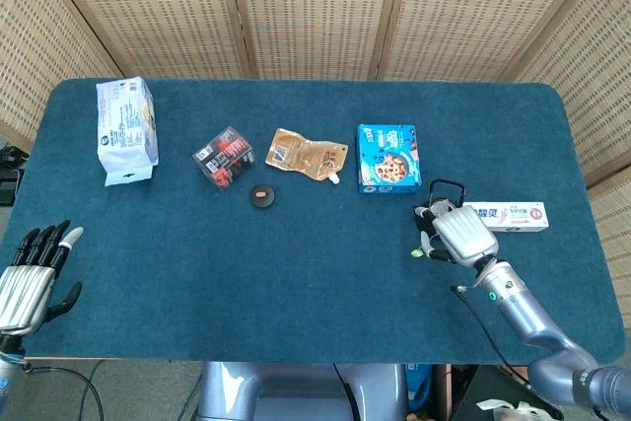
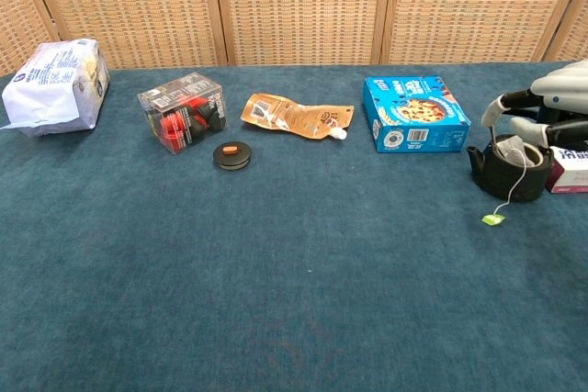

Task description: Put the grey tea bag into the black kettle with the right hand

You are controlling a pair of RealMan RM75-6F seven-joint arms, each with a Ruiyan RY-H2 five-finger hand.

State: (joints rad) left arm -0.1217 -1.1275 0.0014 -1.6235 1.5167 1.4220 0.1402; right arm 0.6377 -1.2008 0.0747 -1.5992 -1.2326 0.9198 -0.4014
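Nearest, at the lower left edge of the head view: the left robot hand (image 1: pixel 30 283), fingers apart, holding nothing, well apart from everything on the blue carpeted table (image 2: pixel 276 300).

Next, on the table just in front of the kettle: a small green paper tag (image 2: pixel 493 219) on a thin white string (image 2: pixel 517 185), running up over the rim.

Then the small black cast-iron kettle (image 2: pixel 507 178) with arched handle, lid off. Inside the opening: the grey tea bag (image 2: pixel 514 148), partly showing above the rim. Probably very light, soft, easy to tear; best to take hold by the string or the upper corner, not by the body. Right robot hand (image 2: pixel 551 107) over the kettle, fingers curved down near the handle; whether the bag is pinched or already let go, cannot tell.

Just beside the kettle, on its right: a white toothpaste box (image 1: pixel 513 214).

Farther back: a round black lid with orange centre (image 2: pixel 232 154), a clear plastic box with red and black contents (image 2: pixel 182 112), a flat brown pouch (image 2: pixel 294 115), a blue cookie box (image 2: pixel 413 113), a white-blue bag (image 2: pixel 55 84).
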